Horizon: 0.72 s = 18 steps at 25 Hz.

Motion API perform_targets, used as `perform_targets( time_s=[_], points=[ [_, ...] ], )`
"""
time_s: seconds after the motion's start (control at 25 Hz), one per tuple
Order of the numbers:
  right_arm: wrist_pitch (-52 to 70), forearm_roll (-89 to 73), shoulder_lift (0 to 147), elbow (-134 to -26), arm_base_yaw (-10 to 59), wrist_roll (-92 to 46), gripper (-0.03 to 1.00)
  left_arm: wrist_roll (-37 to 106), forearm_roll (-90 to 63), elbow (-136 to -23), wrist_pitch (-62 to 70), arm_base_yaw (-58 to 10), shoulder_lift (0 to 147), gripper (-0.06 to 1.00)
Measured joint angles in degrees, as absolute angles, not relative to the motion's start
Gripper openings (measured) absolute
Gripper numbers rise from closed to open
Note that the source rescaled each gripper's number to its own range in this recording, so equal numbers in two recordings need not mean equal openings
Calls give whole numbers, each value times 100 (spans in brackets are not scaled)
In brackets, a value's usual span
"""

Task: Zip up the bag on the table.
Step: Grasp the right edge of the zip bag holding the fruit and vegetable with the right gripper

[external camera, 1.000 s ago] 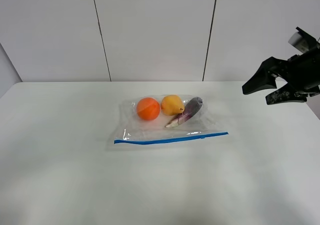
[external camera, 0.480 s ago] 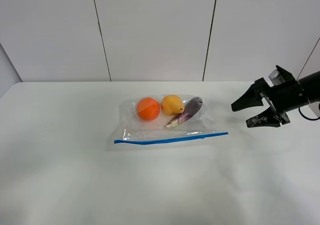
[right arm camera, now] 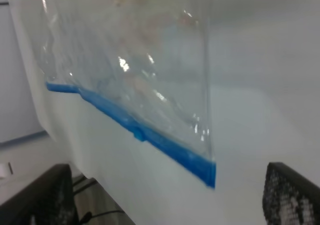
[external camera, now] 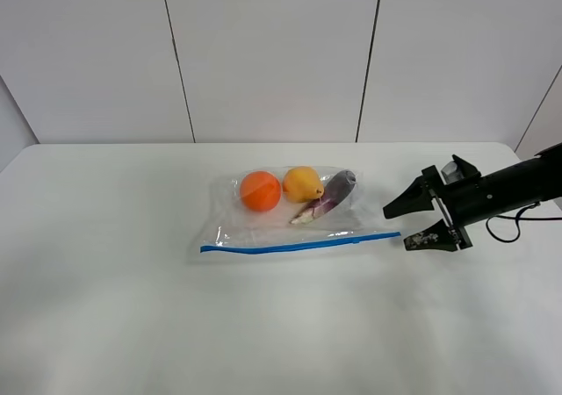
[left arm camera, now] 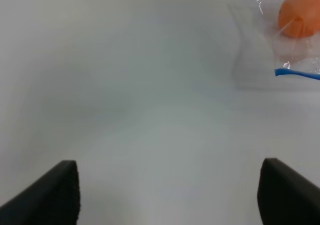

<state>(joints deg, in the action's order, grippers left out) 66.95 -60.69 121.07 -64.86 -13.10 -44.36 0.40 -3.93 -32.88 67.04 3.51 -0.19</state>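
The clear bag (external camera: 290,224) lies flat in the middle of the white table (external camera: 123,316), with an orange, a yellow and a purple item inside. Its blue zipper strip (external camera: 299,245) runs along the near edge. My right gripper (external camera: 397,228) is open, low over the table, just right of the strip's right end and apart from it. The right wrist view shows the bag (right arm camera: 135,50) and the strip (right arm camera: 150,137) close ahead of my open gripper (right arm camera: 165,200). My left gripper (left arm camera: 170,200) is open and empty, and sees the bag's left corner (left arm camera: 295,40) far off.
Grey wall panels (external camera: 272,53) stand behind the table's far edge. The right arm's black body (external camera: 509,189) reaches in from the right edge with a cable hanging off it. The left arm is out of the exterior view.
My right gripper has come down from high at the right and moved left, and is still moving, now beside the right end of the blue zipper strip. The bag has not moved.
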Motion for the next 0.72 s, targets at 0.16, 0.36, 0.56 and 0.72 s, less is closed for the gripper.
perform_targets(
  time_s=[0.16,0.36,0.56,0.72],
  points=[
    [6695,-6139,12435,-6795,-1076,-4436,93,40,-393,-3288,6704,351,-19,96],
    [6722,-6183,12488,-6887,-1022,-4436,89,40,-393,-3288,6704,351,-19,96],
    [6722,-6179,12495,-6887,-1022,-4436,70,40,-393,-3288,6704,351,-19,96],
    [6722,-6076,12495,-6887,-1022,-4436,60,40,-393,-3288,6704,351,-19,96]
  ],
)
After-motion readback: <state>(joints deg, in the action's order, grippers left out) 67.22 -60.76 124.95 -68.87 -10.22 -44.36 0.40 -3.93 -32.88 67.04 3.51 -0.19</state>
